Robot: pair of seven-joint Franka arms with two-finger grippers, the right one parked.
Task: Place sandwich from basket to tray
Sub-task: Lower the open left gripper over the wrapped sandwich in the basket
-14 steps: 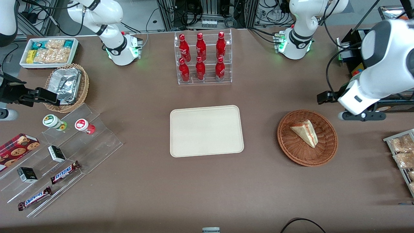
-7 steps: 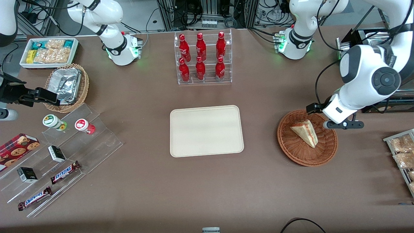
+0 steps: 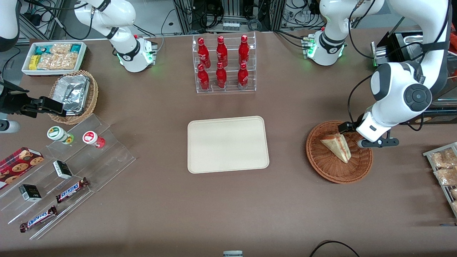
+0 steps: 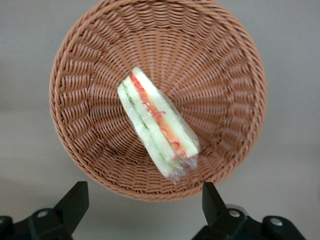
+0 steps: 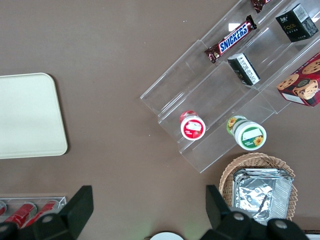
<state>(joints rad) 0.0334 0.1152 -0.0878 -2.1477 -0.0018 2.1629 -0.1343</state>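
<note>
The sandwich (image 3: pixel 337 146), a pale wedge with red and green filling, lies in the round reddish-brown wicker basket (image 3: pixel 321 164). The cream tray (image 3: pixel 227 144) lies flat at the table's middle, empty, beside the basket toward the parked arm's end. My left gripper (image 3: pixel 365 137) hovers over the basket's rim, on the edge toward the working arm's end. In the left wrist view the gripper (image 4: pixel 142 205) is open and empty, its fingertips (image 4: pixel 76 197) spread wide just outside the basket (image 4: pixel 90 65), with the sandwich (image 4: pixel 157 127) wrapped in clear film. The tray's corner shows in the right wrist view (image 5: pixel 25 115).
A clear rack of red bottles (image 3: pixel 223 64) stands farther from the camera than the tray. A stepped acrylic shelf with snacks (image 3: pixel 68 167), a tan basket with foil (image 3: pixel 73 94) and a white snack bin (image 3: pixel 53 57) lie toward the parked arm's end. Packaged snacks (image 3: pixel 444 167) lie beside the basket.
My left arm has swung in from the working arm's end of the table and come down over the basket's rim. The sandwich and tray have not moved.
</note>
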